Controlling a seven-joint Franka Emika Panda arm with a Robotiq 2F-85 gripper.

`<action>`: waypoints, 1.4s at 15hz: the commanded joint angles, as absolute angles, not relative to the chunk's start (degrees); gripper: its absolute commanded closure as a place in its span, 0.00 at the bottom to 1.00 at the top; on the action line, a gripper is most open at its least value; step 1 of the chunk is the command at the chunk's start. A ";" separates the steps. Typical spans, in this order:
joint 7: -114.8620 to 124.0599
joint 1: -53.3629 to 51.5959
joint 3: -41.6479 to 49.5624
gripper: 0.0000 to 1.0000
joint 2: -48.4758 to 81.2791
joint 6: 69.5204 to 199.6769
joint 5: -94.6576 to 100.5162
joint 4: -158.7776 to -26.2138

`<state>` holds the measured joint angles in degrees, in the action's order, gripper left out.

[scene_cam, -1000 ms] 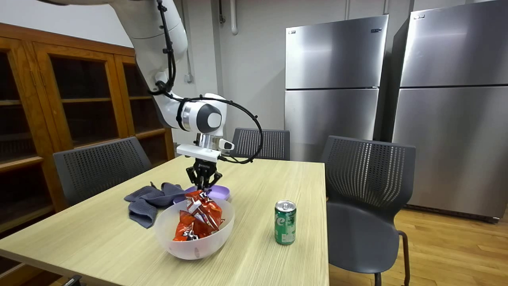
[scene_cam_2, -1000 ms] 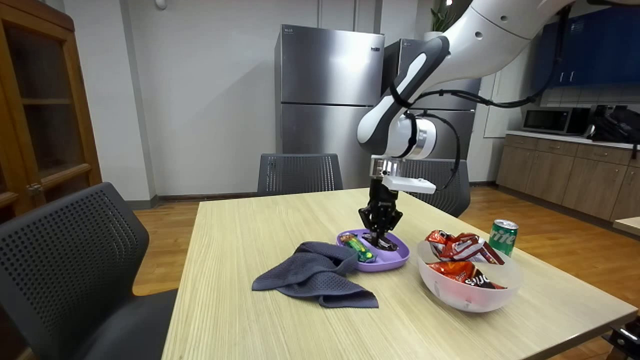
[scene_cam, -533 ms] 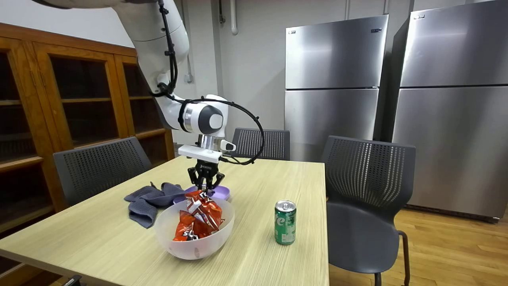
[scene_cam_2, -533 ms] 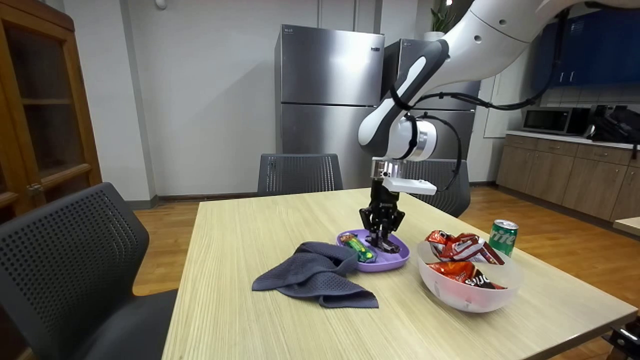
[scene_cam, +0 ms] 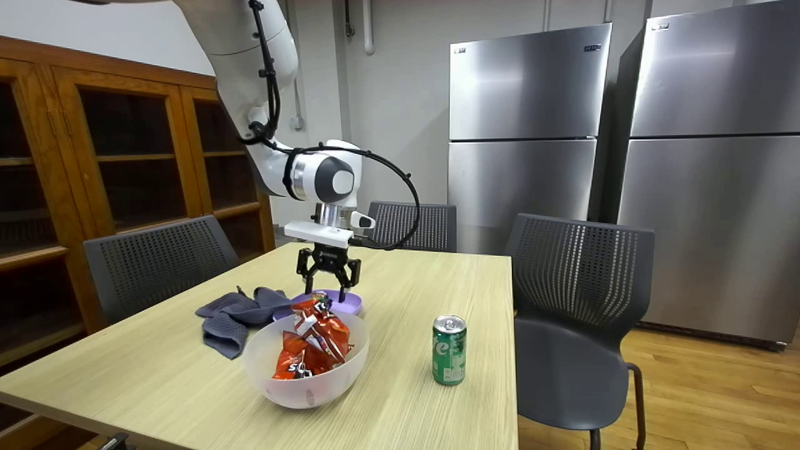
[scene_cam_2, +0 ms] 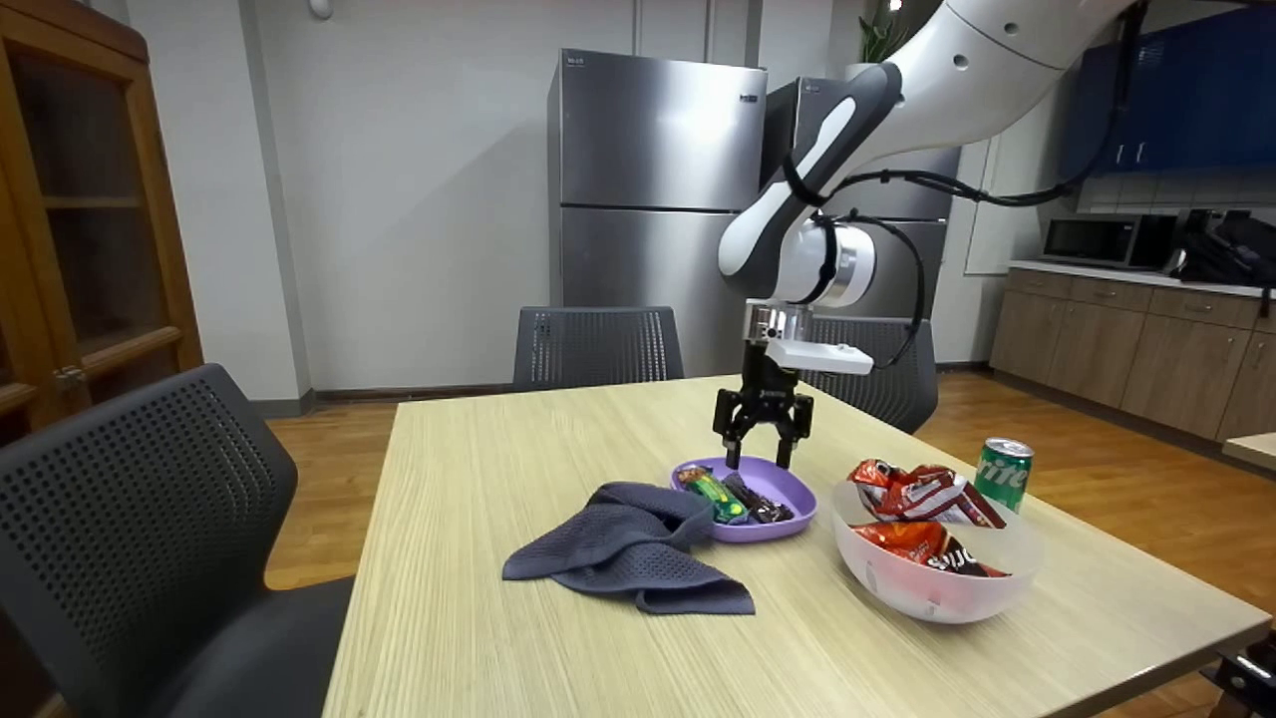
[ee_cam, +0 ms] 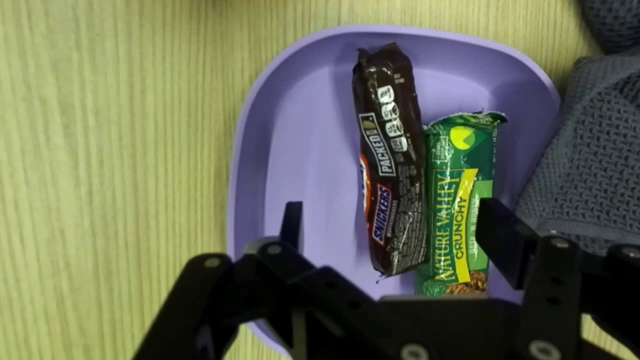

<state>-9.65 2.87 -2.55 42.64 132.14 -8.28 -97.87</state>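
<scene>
My gripper [ee_cam: 391, 207] stands open above a purple plate [ee_cam: 310, 150], its fingers wide apart and nothing between them. A brown Snickers packet [ee_cam: 392, 165] lies in the plate, side by side with a green Nature Valley bar [ee_cam: 457, 200]. The wrist view shows one finger over the plate's bare part and the other over the green bar's outer edge. In an exterior view the gripper [scene_cam_2: 758, 461] hangs a little over the plate [scene_cam_2: 783, 491], above the packet [scene_cam_2: 758, 502]. In an exterior view the red bags partly hide the plate [scene_cam: 351, 304] below the gripper [scene_cam: 325, 292].
A dark grey cloth [scene_cam_2: 638, 548] lies against the plate. Near it stands a translucent bowl [scene_cam_2: 927, 588] with red snack bags [scene_cam: 325, 340]. A green can [scene_cam: 449, 350] is on the wooden table beyond the bowl. Chairs [scene_cam: 581, 269] surround the table.
The gripper has opened and let go of the brown packet, which now lies beside the green bar in the plate. The arm has risen slightly.
</scene>
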 commanded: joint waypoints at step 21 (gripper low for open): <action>-11.87 0.74 -0.27 0.00 13.75 128.53 13.84 -125.31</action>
<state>-10.42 1.09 -0.45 19.14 129.26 12.71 -120.35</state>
